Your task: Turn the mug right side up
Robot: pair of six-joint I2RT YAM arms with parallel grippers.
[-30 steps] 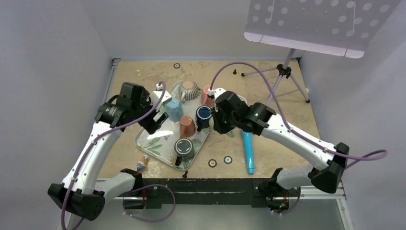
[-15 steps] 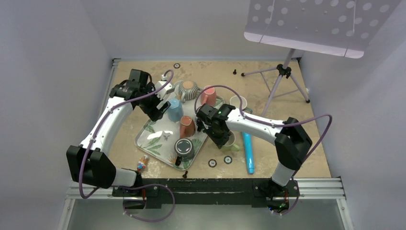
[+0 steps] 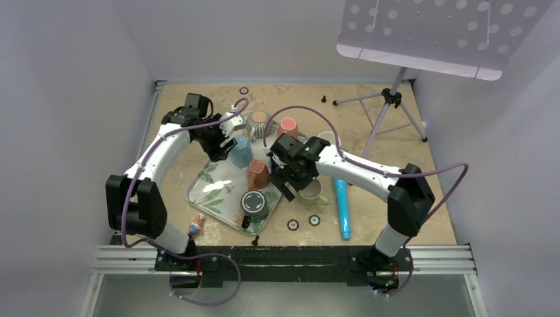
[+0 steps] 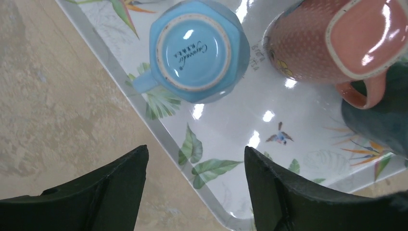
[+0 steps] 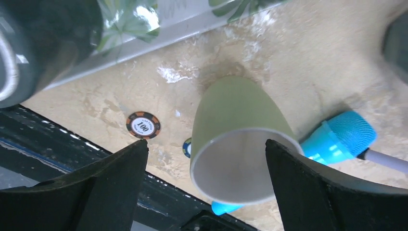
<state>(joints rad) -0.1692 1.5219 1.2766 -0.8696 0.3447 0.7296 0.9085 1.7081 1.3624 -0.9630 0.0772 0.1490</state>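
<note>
**Right arm.** The fingers of the right gripper (image 5: 206,144) were spread wide and gripped nothing. In the wrist view the green mug (image 5: 231,125) stood between them, mouth up, on the surface (image 5: 312,57). One finger stood clear of the mug wall. The other overlapped the rim in the view, so contact there could not be determined. A poker chip (image 5: 143,125) marked 100 lay at 9 o'clock from the mug, and a blue tool (image 5: 346,137) lay at 3 o'clock, just beside it. A dark mug (image 5: 29,48) sat on the tray (image 5: 144,36) at 10 o'clock.

**Left arm.** The fingers of the left gripper (image 4: 193,154) were also spread wide and empty. They hung over the rim of the tray, and nothing lay between them but tray and surface. The light blue mug (image 4: 195,50) stood at 12 o'clock from the fingertips, base up, with its handle toward the tray rim. A salmon mug (image 4: 317,43), also base up, stood at 3 o'clock from it, near but apart.

**Top view.** The green mug (image 3: 310,193) stood off the tray, at 3 o'clock from it, with the blue tool just beyond. The light blue mug (image 3: 241,152) occupied the 12 o'clock part of the tray.
</note>
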